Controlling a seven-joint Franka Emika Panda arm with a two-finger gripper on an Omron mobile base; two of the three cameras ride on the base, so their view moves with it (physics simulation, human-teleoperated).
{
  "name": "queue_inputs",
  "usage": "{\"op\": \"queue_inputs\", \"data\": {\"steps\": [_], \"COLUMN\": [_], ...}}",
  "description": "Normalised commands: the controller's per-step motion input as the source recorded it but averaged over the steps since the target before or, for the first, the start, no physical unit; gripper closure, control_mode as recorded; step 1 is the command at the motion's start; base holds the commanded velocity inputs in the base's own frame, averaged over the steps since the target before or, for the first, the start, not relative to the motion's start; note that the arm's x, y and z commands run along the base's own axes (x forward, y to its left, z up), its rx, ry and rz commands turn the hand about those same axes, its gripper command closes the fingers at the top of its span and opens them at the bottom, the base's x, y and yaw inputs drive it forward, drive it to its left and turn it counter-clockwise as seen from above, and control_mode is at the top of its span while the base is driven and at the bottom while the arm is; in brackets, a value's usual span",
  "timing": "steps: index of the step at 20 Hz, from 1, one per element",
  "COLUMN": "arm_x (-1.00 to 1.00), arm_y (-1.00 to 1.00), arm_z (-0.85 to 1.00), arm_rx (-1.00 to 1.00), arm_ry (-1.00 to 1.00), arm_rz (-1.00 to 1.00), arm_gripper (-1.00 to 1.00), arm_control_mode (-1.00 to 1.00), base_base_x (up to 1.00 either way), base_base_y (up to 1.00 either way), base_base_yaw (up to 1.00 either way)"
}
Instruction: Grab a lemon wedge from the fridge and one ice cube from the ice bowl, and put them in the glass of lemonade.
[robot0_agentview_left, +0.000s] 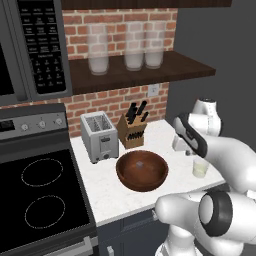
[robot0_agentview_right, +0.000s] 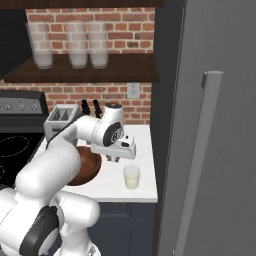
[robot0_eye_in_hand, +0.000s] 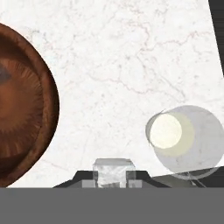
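Note:
My gripper (robot0_eye_in_hand: 113, 180) is shut on the ice cube (robot0_eye_in_hand: 113, 171), a pale translucent block between the two dark tips. It hangs over the white counter, between the ice bowl (robot0_eye_in_hand: 26, 109) and the glass of lemonade (robot0_eye_in_hand: 175, 133). From the base, the hand (robot0_agentview_right: 118, 149) hovers right of the brown bowl (robot0_agentview_left: 142, 171) and just above and left of the glass (robot0_agentview_right: 132, 176). Another pale cube (robot0_agentview_left: 141, 163) lies in the bowl. The fridge (robot0_agentview_right: 220, 125) stands shut on the right with its bar handle (robot0_agentview_right: 202, 150). The lemon wedge is hidden.
A toaster (robot0_agentview_left: 99, 136) and a knife block (robot0_agentview_left: 132, 130) stand behind the bowl against the brick wall. Frosted jars (robot0_agentview_left: 98, 50) sit on the dark shelf above. The stove (robot0_agentview_left: 40, 195) adjoins the counter on the left. The counter's front edge (robot0_agentview_right: 125, 200) runs just below the glass.

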Motion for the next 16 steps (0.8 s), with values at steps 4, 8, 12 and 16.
{"op": "queue_inputs", "data": {"steps": [4,8,12,16], "arm_x": [0.0,-0.12,-0.02,0.08], "arm_y": [-0.5,-0.15,-0.16,-0.23], "arm_z": [0.0,0.02,0.01,-0.04], "arm_rx": [0.0,0.0,-0.04,-0.08], "arm_ry": [0.0,0.0,0.0,0.0], "arm_rz": [-0.1,-0.08,-0.13,-0.18], "arm_gripper": [1.0,1.0,1.0,1.0], "arm_control_mode": [-1.0,-1.0,-1.0,-1.0], "base_base_x": [0.0,0.0,0.0,0.0], "base_base_y": [0.0,0.0,0.0,0.0], "base_base_yaw": [0.0,0.0,0.0,0.0]}}
